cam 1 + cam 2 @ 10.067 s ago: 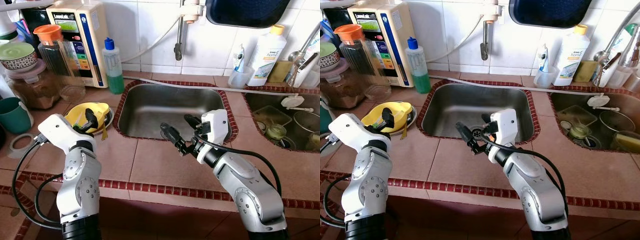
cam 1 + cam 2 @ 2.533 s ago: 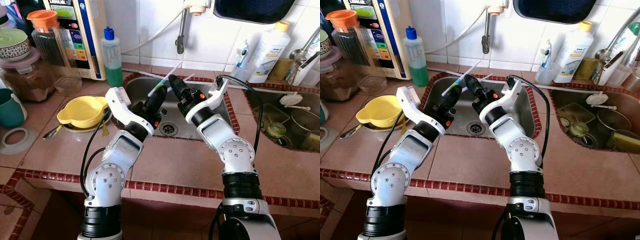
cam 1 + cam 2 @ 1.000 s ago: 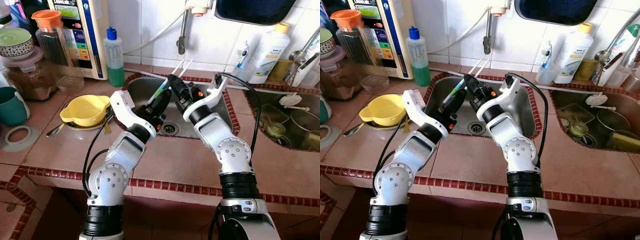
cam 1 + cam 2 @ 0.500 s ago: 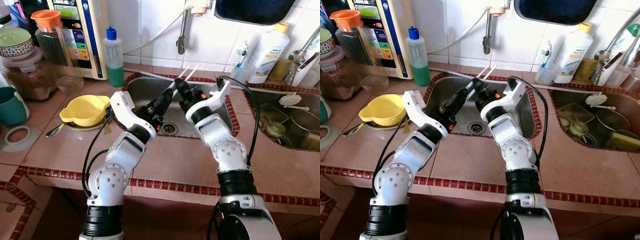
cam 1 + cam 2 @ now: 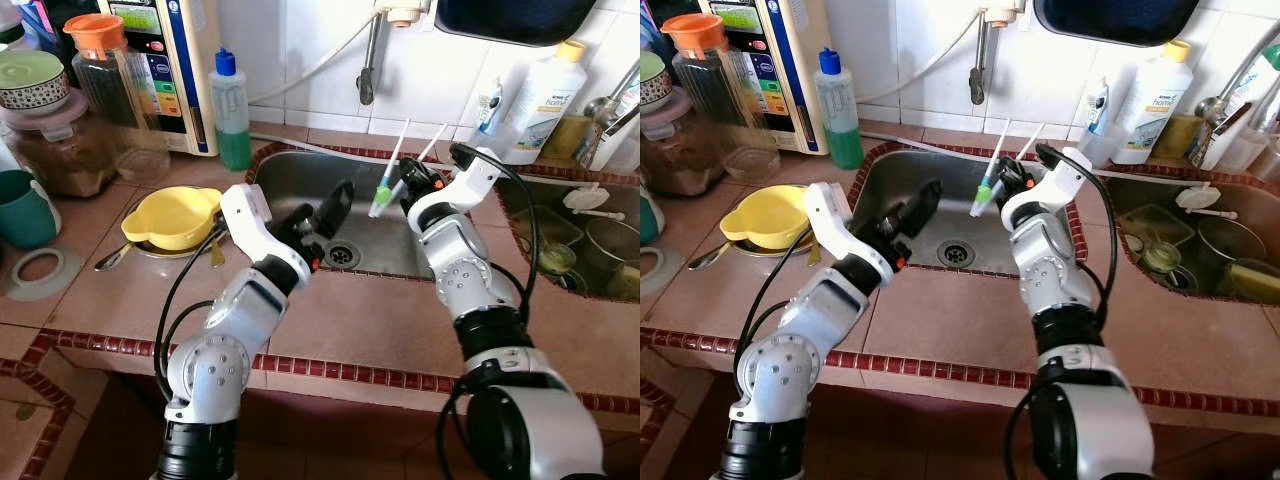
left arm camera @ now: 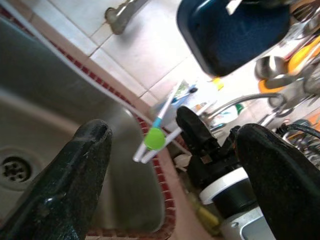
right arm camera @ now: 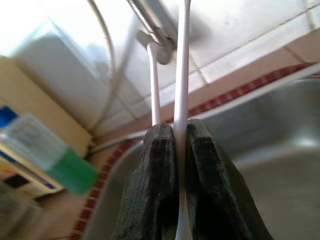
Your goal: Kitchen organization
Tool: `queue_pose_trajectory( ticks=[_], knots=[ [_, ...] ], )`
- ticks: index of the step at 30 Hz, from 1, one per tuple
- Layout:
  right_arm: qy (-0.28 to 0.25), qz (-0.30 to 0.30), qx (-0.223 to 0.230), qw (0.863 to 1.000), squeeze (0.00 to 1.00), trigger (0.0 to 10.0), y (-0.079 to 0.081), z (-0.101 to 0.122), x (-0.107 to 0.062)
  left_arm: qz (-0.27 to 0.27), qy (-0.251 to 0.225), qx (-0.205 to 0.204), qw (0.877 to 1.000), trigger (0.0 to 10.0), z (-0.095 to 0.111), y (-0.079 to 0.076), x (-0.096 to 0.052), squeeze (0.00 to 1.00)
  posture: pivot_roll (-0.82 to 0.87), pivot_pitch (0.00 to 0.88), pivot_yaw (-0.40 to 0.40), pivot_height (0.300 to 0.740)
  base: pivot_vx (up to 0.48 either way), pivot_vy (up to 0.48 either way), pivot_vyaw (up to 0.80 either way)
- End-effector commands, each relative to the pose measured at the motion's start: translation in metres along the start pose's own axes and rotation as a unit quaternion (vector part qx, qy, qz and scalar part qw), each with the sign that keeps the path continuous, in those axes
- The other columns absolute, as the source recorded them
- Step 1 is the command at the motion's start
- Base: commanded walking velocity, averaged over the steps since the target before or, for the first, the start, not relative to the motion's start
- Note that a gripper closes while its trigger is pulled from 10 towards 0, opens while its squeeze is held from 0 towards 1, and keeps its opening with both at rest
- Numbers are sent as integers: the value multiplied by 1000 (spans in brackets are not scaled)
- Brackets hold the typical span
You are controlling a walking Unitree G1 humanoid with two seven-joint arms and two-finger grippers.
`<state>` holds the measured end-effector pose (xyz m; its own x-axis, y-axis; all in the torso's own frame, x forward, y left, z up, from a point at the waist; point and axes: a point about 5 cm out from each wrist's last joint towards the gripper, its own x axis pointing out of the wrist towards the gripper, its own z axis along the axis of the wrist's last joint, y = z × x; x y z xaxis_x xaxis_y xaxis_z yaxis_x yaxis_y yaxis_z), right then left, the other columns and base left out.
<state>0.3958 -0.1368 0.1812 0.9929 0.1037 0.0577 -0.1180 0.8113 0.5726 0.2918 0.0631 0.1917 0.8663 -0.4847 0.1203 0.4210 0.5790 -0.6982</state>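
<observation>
Right gripper is what I watch first: its two black fingers are pressed together on two thin white chopsticks, which stand up tilted from the grip, with a green part at the lower end hanging just below the fingertips. I see this gripper held above the steel sink, on the side of the basin nearer to the second sink with dishes. My left gripper is beside it, over the same basin and apart from the chopsticks, and its fingers are spread wide with nothing between them. Behind the right gripper, on the ledge by the wall, a clear cup with a tube stands next to a white detergent bottle. Well to the far side of the left gripper, a yellow bowl rests on the tiled counter, and a green soap bottle stands at the wall.
</observation>
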Motion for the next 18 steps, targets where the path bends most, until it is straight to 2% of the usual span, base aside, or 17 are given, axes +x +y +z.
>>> queue_pose_trajectory(
  ticks=[1,2,3,5,6,7,8,9,10,11,13,14,15,18],
  knots=[
    [-1,4,-47,999,0,8275,-1,3,2,-6,9,-4,1000,10000,-8,-5,-3,1000,73,27,-6,740,0,0,0],
    [1,4,-62,998,0,8275,-2,2,2,-5,10,-2,1000,10000,-8,-4,-4,1000,73,27,-6,740,0,0,0],
    [7,8,-86,996,0,10000,-4,0,2,-3,11,4,1000,10000,-8,-3,-5,1000,76,23,-3,740,0,0,0],
    [20,22,-145,989,0,10000,-7,-5,2,4,12,18,1000,10000,-7,-1,-7,1000,77,22,0,740,0,0,0],
    [39,33,-201,978,0,10000,-10,-12,0,13,8,52,999,10000,-5,3,-9,1000,78,18,2,740,0,0,0],
    [45,35,-220,974,0,10000,-11,-14,0,16,7,66,998,10000,-4,4,-10,1000,78,18,2,740,0,0,0],
    [50,47,-238,969,686,10000,-11,-16,-1,22,6,84,996,10000,-3,6,-11,1000,83,17,5,740,0,0,0],
    [56,57,-257,963,686,10000,-11,-19,-2,28,7,99,995,10000,-3,8,-11,1000,83,17,5,740,0,0,0],
    [61,68,-285,954,1000,10000,-11,-22,-3,36,6,120,992,10000,-2,11,-12,1000,84,15,6,740,0,0,0],
    [66,79,-304,947,1000,10000,-10,-25,-4,44,6,141,989,10000,0,13,-13,1000,88,12,9,740,0,0,0],
    [74,95,-339,933,1000,10000,-9,-30,-5,53,7,158,986,10000,1,17,-14,980,92,10,15,740,0,0,0],
    [76,100,-355,926,1000,10000,-9,-31,-5,54,6,162,985,10000,2,18,-14,682,92,10,15,740,0,0,0],
    [76,118,-396,907,1000,10000,-6,-34,-6,59,5,170,984,10000,4,20,-15,0,95,7,20,740,0,0,0],
    [74,138,-475,866,1000,10000,-4,-36,-7,60,4,181,982,10000,7,21,-15,0,97,4,27,740,0,0,0]
  ],
)
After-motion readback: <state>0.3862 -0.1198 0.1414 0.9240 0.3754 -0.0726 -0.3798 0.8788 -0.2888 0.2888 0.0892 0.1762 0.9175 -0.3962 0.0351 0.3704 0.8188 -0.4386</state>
